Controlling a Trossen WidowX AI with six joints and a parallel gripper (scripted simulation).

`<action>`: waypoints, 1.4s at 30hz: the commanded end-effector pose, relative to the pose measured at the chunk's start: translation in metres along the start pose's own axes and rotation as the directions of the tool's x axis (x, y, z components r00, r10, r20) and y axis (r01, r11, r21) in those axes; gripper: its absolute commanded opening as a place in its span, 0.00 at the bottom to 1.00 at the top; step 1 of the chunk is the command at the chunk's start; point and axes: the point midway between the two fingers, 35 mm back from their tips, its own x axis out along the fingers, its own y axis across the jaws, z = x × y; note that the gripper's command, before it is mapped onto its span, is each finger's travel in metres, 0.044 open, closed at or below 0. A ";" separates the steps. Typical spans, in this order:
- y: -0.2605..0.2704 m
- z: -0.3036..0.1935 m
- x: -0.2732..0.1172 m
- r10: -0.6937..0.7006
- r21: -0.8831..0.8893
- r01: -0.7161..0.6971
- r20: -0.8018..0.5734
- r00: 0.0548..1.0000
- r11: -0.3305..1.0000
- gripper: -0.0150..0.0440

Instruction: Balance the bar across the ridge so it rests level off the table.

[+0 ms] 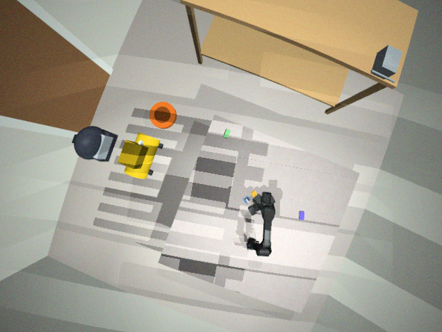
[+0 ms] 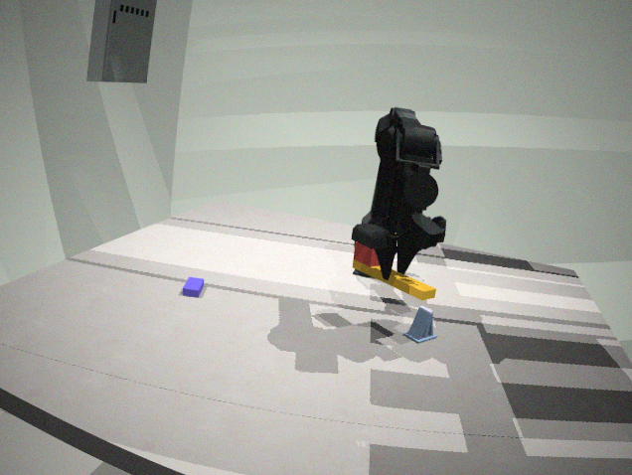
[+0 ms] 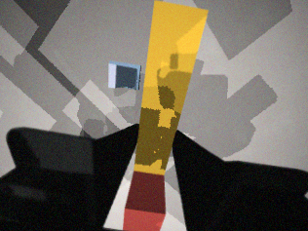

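Note:
My gripper (image 2: 394, 275) (image 3: 156, 131) is shut on a yellow bar (image 1: 254, 194) (image 2: 422, 290) (image 3: 172, 43), near the middle of its length. A red block (image 2: 365, 253) (image 3: 145, 193) sits on one end of the bar, close to the gripper's body. The bar hangs in the air above the table. The small blue-grey ridge (image 1: 246, 199) (image 2: 421, 325) (image 3: 127, 77) stands upright on the table, apart from the bar. In the wrist view the ridge is to the left of the bar. Whether the bar is exactly level is hard to tell.
A purple block (image 1: 301, 214) (image 2: 193, 286) and a green block (image 1: 226, 133) lie apart on the surface. An orange ring-shaped object (image 1: 153, 114), a yellow machine (image 1: 151, 144) and a dark round bin (image 1: 87, 142) stand farther off. A wooden bench (image 1: 304, 21) is at the back.

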 end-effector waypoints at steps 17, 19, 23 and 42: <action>0.035 0.036 -0.003 0.003 -0.718 0.006 0.012 1.000 0.696 0.25; 0.040 0.039 -0.003 0.004 -0.771 0.007 0.012 1.000 0.637 0.25; 0.050 0.044 -0.003 0.005 -0.862 0.008 0.013 1.000 0.507 0.25; 0.093 0.045 -0.002 0.009 -1.000 0.013 0.013 1.000 -0.001 0.25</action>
